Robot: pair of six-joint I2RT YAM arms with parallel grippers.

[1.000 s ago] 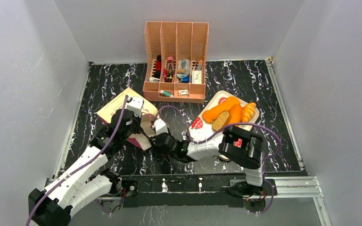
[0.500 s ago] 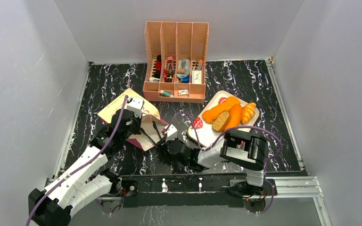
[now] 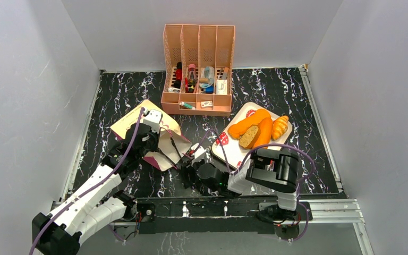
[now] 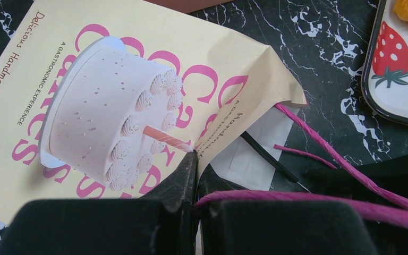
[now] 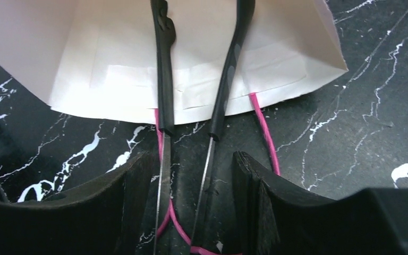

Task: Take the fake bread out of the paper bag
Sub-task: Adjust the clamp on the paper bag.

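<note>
The cream paper bag (image 3: 138, 121) lies flat at the left; its cake print shows in the left wrist view (image 4: 111, 101). My left gripper (image 3: 152, 139) is shut on the edge of the bag's mouth (image 4: 195, 159), holding it up. My right gripper (image 3: 190, 162) sits just in front of the mouth, its jaws apart (image 5: 191, 170). Two thin black-sleeved tong arms (image 5: 163, 69) run between them into the mouth without touching the fingers, and grip nothing. The bag's white inside (image 5: 276, 48) shows no bread. Two orange loaves (image 3: 251, 123), a croissant (image 3: 280, 126) and a brown slice (image 3: 248, 136) lie on the strawberry tray (image 3: 224, 142).
The peach slotted file organiser (image 3: 198, 69) with small items stands at the back centre. Pink cord handles (image 5: 265, 133) trail on the black marble table between bag and right gripper. Grey walls close in the sides, and a metal rail runs along the near edge.
My right gripper has drawn back from the bag's mouth toward the near edge, and the tong arms have slid partly out. The left gripper and bag have stayed put.
</note>
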